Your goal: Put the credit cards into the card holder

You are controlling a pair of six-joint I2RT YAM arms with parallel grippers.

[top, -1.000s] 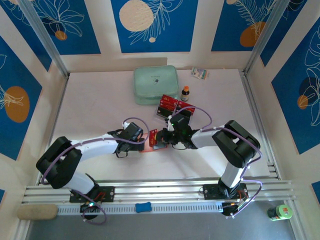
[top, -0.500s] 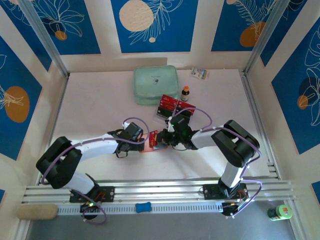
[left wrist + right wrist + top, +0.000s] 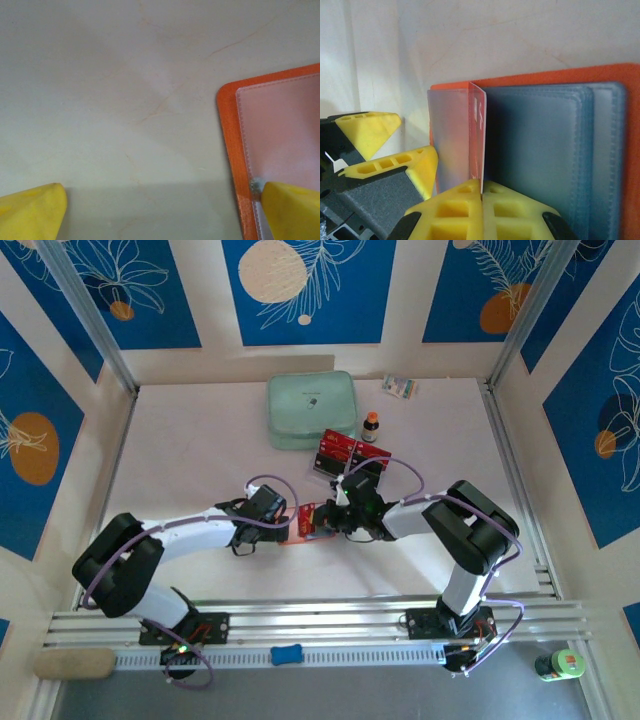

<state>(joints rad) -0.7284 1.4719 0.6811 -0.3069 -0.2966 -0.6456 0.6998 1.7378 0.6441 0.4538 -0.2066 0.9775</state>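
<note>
The orange card holder (image 3: 297, 531) lies open at mid-table between both grippers. In the right wrist view it shows grey-blue pockets (image 3: 535, 145), an orange border (image 3: 545, 77) and a clear flap (image 3: 449, 135). My right gripper (image 3: 482, 192) is shut on a red credit card (image 3: 477, 130), held edge-on at the pockets' left edge. My left gripper (image 3: 162, 215) is open. One of its yellow fingertips (image 3: 292, 210) rests on the holder's clear pocket (image 3: 280, 130) beside the snap (image 3: 256, 186). More red and black credit cards (image 3: 343, 453) lie piled behind the holder.
A mint-green zipped pouch (image 3: 311, 410) sits at the back, with a small dark bottle (image 3: 371, 426) and a small packet (image 3: 401, 387) to its right. Wall panels and metal rails enclose the table. A green-capped thing (image 3: 558, 665) stands outside the near right corner.
The right gripper with the red card has edged slightly down over the holder. The left arm has not moved.
</note>
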